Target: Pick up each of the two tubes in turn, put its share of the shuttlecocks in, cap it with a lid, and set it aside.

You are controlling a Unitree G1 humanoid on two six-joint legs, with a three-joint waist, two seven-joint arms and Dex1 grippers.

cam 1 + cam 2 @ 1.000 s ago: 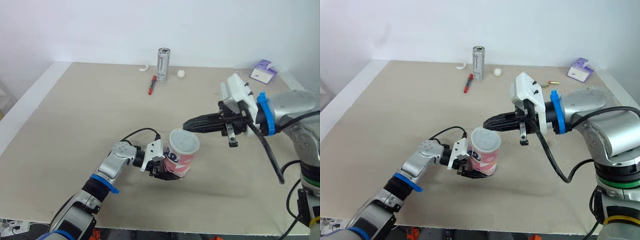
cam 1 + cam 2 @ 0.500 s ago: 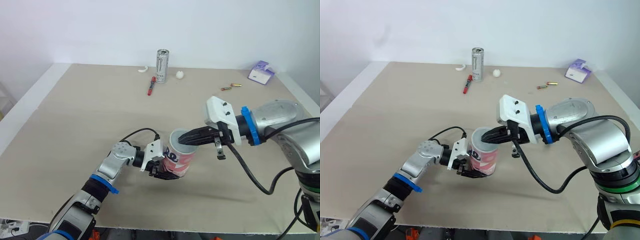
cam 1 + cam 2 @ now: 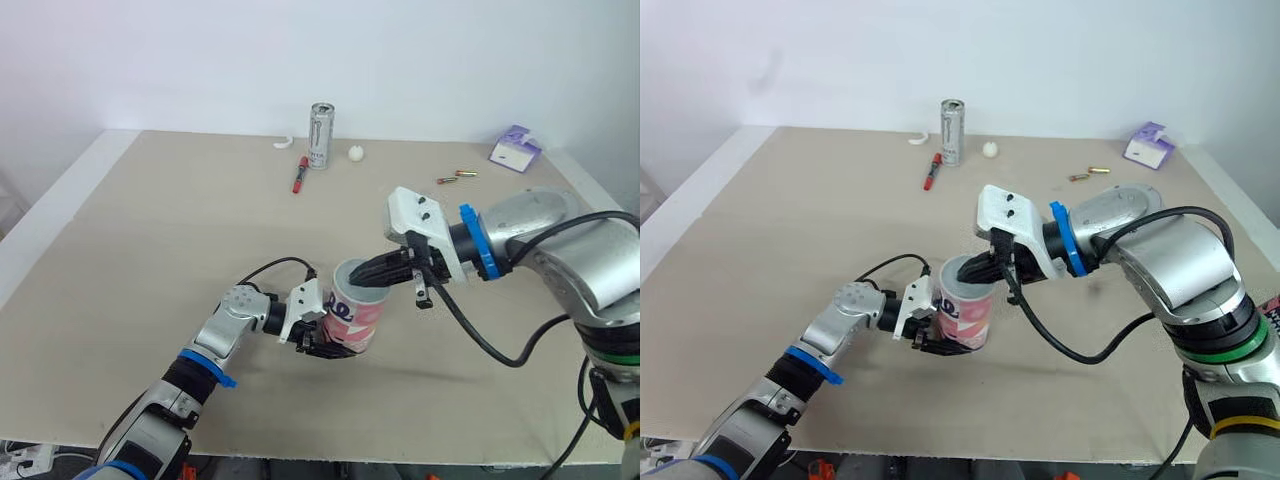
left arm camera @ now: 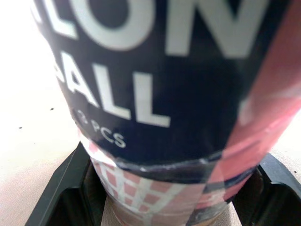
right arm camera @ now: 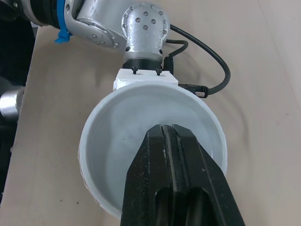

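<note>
The left gripper [image 3: 325,345] is clamped low on the tube [image 3: 354,318], which stands mid-table at 6 o'clock from the can [image 3: 321,134]. The right gripper [image 5: 165,134], fingers pressed together, pokes down into the lid [image 5: 120,136]. It's light cardboard that probably dents easily, so gripping low looks smart.

A tube [image 3: 354,322] banded navy with white lettering over a pink-and-white grid pattern, topped by a milky white lid [image 5: 117,148]. The left gripper [image 3: 328,346] and right gripper [image 5: 165,136] are black-fingered with white housings. At the beige desk's [image 3: 150,230] far edge are a silver-and-black can [image 3: 321,133], a red marker [image 3: 298,176] and a white ball [image 3: 355,153]. A purple-and-white box [image 3: 515,148] sits near the far right corner.
</note>
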